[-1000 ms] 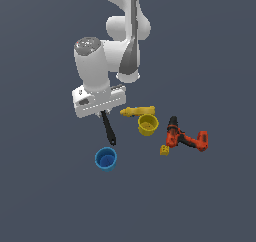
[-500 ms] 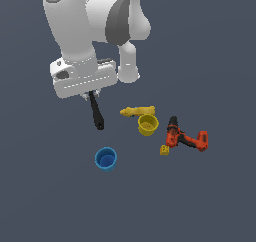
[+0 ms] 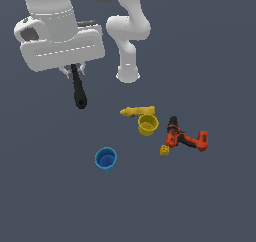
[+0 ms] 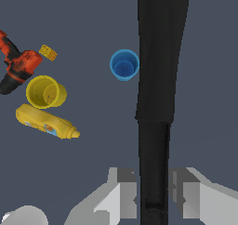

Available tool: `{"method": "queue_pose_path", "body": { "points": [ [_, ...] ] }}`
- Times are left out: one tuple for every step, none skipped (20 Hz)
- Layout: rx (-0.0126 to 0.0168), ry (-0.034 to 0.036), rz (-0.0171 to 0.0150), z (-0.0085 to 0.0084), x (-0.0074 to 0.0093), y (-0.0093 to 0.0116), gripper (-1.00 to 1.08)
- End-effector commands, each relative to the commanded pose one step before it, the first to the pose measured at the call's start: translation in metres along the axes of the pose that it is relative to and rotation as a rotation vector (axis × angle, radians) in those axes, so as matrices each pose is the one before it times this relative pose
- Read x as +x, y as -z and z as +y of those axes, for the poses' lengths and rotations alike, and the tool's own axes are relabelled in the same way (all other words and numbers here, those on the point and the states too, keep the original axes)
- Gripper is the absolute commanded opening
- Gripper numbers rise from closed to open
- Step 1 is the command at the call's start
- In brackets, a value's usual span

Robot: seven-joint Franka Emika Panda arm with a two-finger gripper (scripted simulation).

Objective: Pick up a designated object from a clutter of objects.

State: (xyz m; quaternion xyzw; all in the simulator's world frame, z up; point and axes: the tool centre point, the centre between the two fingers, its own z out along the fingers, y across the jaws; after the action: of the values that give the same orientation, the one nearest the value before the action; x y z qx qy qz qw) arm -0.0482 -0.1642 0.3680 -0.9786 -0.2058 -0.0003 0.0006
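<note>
The black spatula (image 3: 78, 90) hangs high above the floor, its rounded handle tip pointing down, and my gripper (image 3: 74, 73) is shut on its upper part. In the wrist view the spatula (image 4: 160, 80) runs long and dark between my two grey fingers (image 4: 124, 191), which press on it from both sides; the gripper (image 4: 153, 194) holds it firmly. The white hand hides the spatula's top in the exterior view. The rest of the clutter lies far below, toward the exterior view's right.
On the floor are a blue cup (image 3: 106, 159), a yellow cup (image 3: 148, 124), a yellow mustard bottle on its side, a tiny yellow cube (image 3: 164, 149) and an orange-and-black drill (image 3: 184, 136). The arm's white base (image 3: 128, 73) stands behind them.
My gripper has risen steadily with the spatula in it, from just above the floor beside the blue cup to well above the clutter. The other objects have not moved.
</note>
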Motion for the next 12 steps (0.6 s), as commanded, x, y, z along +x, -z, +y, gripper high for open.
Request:
{"method": "queue_pose_path", "body": {
  "points": [
    [-0.0004, 0.00054, -0.00042, 0.00593, -0.0023, 0.02184, -1.0],
    [0.0, 0.0, 0.0, 0.00223, -0.00071, 0.00726, -1.0],
    [0.0, 0.0, 0.0, 0.0021, -0.00063, 0.00674, -1.0],
    [0.0, 0.0, 0.0, 0.00196, -0.00056, 0.00621, -1.0],
    [0.0, 0.0, 0.0, 0.00182, -0.00048, 0.00569, -1.0],
    [0.0, 0.0, 0.0, 0.00168, -0.00041, 0.00516, -1.0],
    [0.0, 0.0, 0.0, 0.00154, -0.00035, 0.00464, -1.0],
    [-0.00053, 0.00026, -0.00037, 0.00107, -0.00003, 0.00418, -1.0],
    [0.0, 0.0, 0.0, 0.00124, -0.00022, 0.00361, -1.0],
    [0.0, 0.0, 0.0, 0.00109, -0.00017, 0.00312, -1.0],
    [0.0, 0.0, 0.0, 0.00094, -0.00013, 0.00265, -1.0],
    [0.0, 0.0, 0.0, 0.00079, -0.00009, 0.0022, -1.0]
  ]
}}
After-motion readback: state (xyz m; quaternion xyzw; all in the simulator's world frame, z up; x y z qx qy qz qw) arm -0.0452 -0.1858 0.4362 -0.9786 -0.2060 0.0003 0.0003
